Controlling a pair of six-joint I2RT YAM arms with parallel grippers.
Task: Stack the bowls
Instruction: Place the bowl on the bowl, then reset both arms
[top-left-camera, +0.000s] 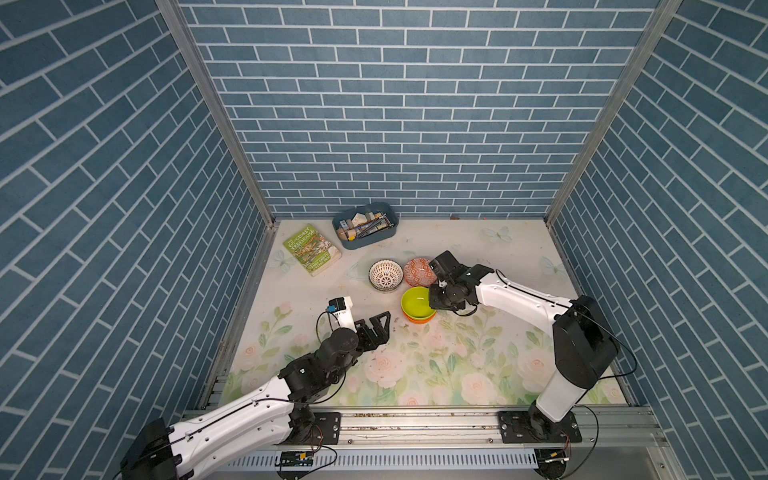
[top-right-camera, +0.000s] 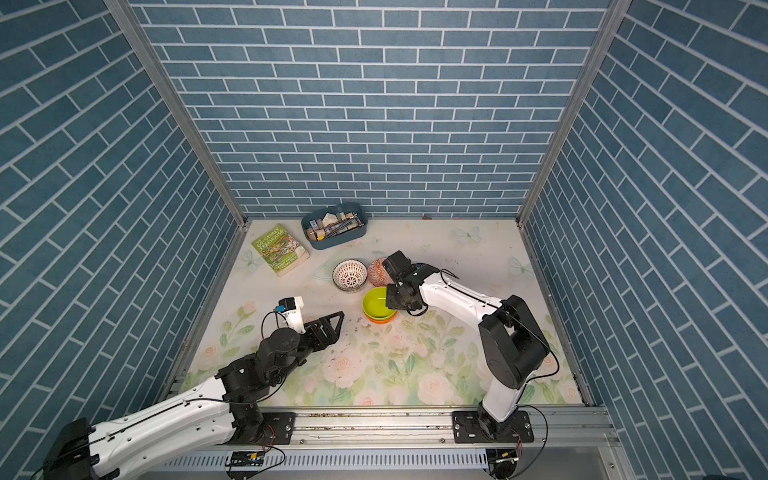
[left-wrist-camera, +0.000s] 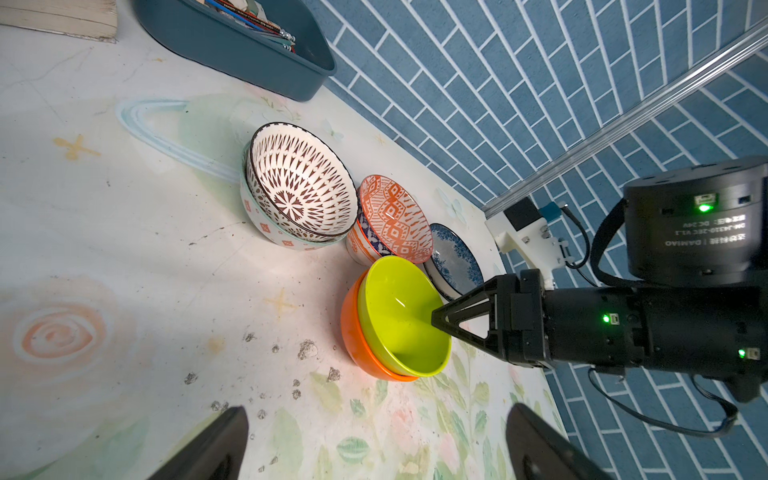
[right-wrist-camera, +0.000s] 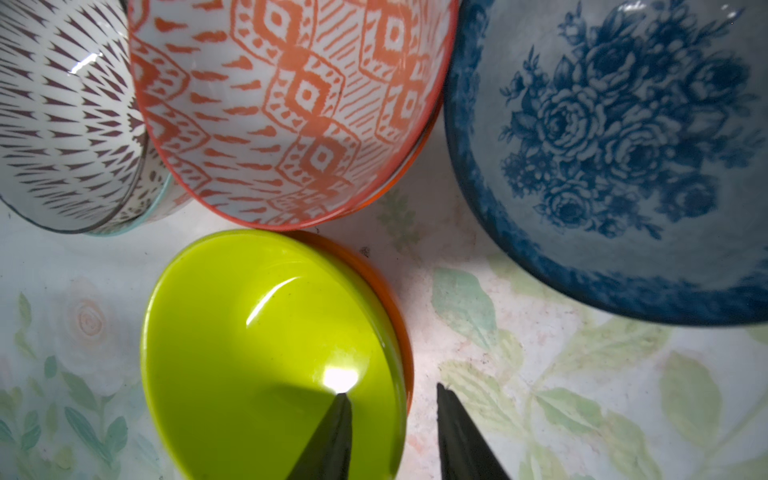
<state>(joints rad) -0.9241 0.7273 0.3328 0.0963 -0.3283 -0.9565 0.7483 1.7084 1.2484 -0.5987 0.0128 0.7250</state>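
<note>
Parted black fingers of the right gripper (right-wrist-camera: 390, 392) straddled the wall of the plain lime green bowl (right-wrist-camera: 257, 353), released rather than clamping. That bowl sat nested in the plain orange bowl (left-wrist-camera: 353, 332). Close by, the white lattice bowl (left-wrist-camera: 299, 187) rested in the grey-green geometric bowl (left-wrist-camera: 266, 230). An orange-white patterned bowl (left-wrist-camera: 395, 216) topped a 3rd pile, and 1 blue-white floral bowl (left-wrist-camera: 453, 257) stood alone beside it. The left gripper (left-wrist-camera: 378, 449) hung wide open and empty. Merging these piles seemingly remained to be done.
</note>
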